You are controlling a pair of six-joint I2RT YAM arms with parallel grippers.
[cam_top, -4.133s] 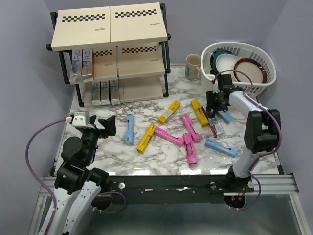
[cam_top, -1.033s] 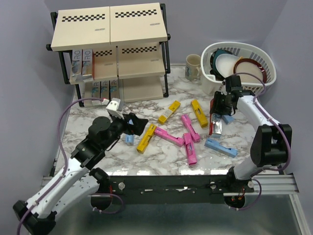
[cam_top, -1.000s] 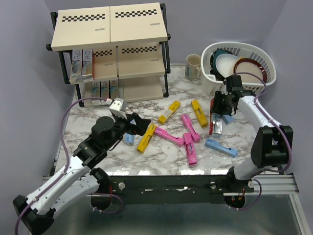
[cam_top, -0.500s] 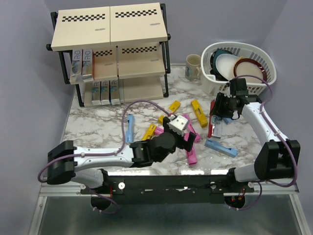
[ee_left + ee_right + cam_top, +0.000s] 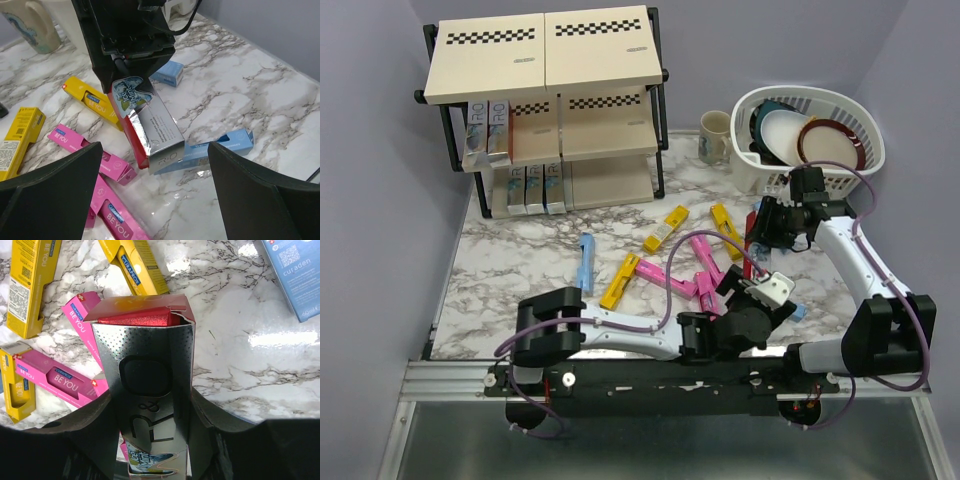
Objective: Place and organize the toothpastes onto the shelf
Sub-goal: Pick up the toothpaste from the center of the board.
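Right tool (image 5: 152,440) clamps silver carton (image 5: 152,385) (red side showing); left tool (image 5: 155,195) agape.

Marble table (image 5: 510,270). Far right: white basket (image 5: 817,93) holding a white plate (image 5: 785,130), a red-rimmed dish (image 5: 832,121) and a dark dish (image 5: 760,120), all tilted. Cream mug (image 5: 714,135) upright, just left of it.

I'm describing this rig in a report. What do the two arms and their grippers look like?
The left arm and right arm have white shell links joined by round black joints. A purple cable loops along each. The left gripper and right gripper are black with broad dark fingers. A small white box sits on the left wrist.
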